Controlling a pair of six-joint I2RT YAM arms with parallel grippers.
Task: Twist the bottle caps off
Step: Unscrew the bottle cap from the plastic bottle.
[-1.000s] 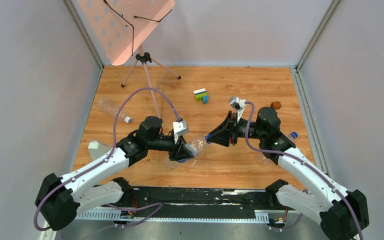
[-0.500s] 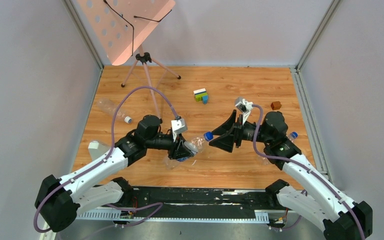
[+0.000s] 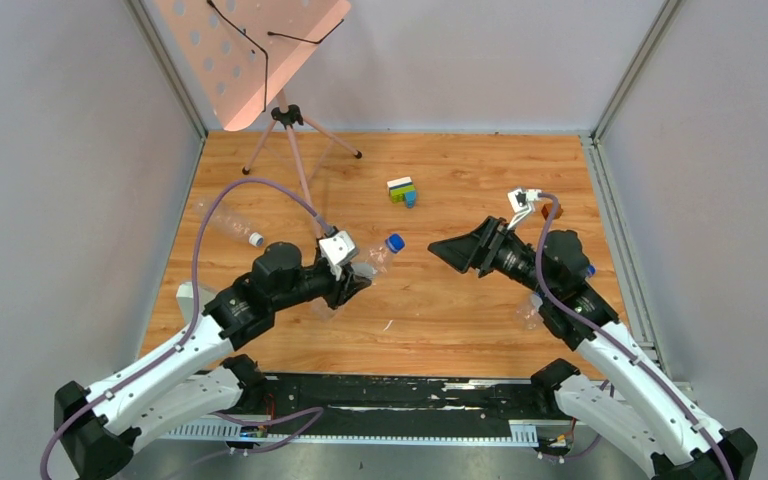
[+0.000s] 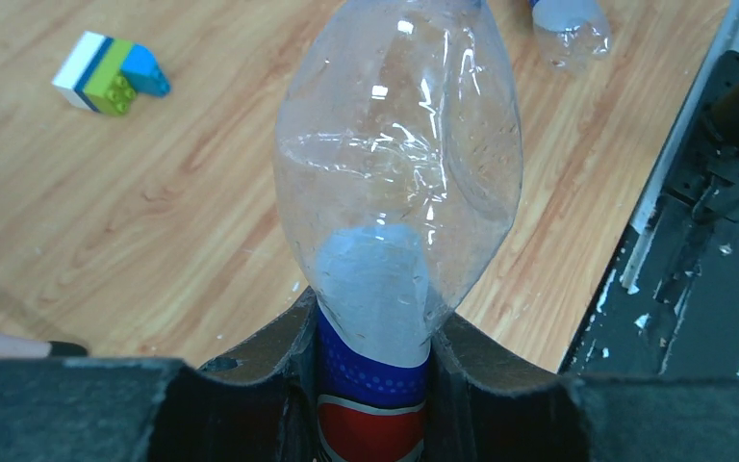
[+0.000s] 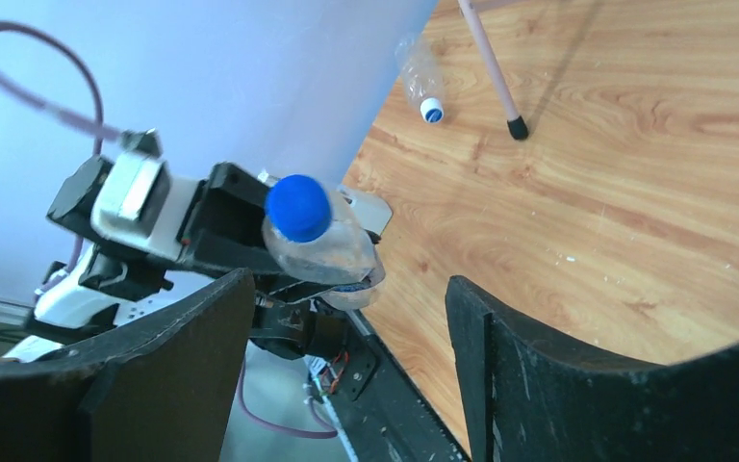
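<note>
Nearest the arm bases, the left fingers [image 3: 354, 284] are clamped on the lower body of a clear, crinkly held bottle [image 3: 371, 262], one finger on either side of its wrap label. The held bottle is lifted off the table [image 3: 460, 320] and points away and to the right, with its dark blue cap [image 3: 395, 242] screwed on at the far end. In the left wrist view the label shows a blue band dotted with small white specks above a red band with a white curve; no lettering can be read on it.

The right fingers [image 3: 455, 252] are spread wide and grip nothing; they point left toward the dark blue cap and stand apart from it.

A second bottle [image 3: 530, 312] lies on the table partly under the right arm; a second blue cap [image 3: 587, 269] shows on the arm's other side, and whether the two belong together cannot be told.

Farther left, a third bottle [image 3: 222, 218], clear with no label visible, lies on the table with its whitish cap [image 3: 256, 240] on.

Beyond the middle sits a toy block cluster [image 3: 401, 190] of white, blue, yellow-green and light blue; at the far left stands a tripod stand [image 3: 285, 118] carrying a perforated pink plate.
</note>
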